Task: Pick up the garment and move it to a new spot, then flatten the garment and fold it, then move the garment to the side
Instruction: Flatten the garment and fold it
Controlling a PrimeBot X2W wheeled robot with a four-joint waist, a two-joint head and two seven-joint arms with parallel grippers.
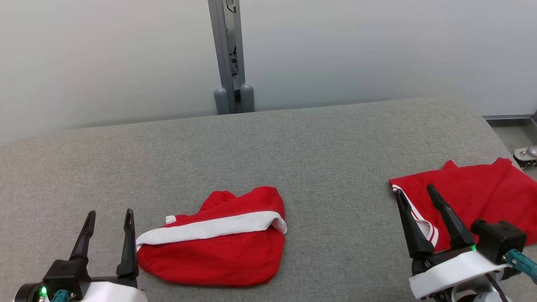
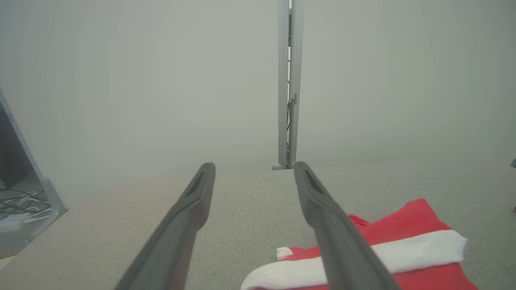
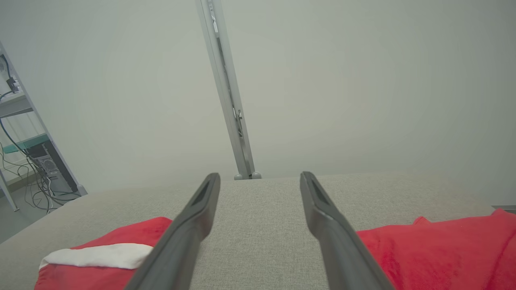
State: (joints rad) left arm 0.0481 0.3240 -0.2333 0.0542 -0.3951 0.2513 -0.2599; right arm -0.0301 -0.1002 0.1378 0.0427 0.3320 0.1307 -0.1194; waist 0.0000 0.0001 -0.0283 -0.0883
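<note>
Both the left tool (image 1: 110, 213) and right tool (image 1: 414, 189) stand wide, empty. The left tool, just beside the crumpled garment (image 1: 218, 247), is not pinching its cloth.

Soft, even light fills the room, with no glare; the shadow under the crumpled cloth (image 1: 218, 251) is faint. The head view is sharp. Both wrist views look hazy and washed out, the fingers (image 2: 177, 233) blurred close up, the worktop (image 3: 262, 209) edge bowed.
</note>
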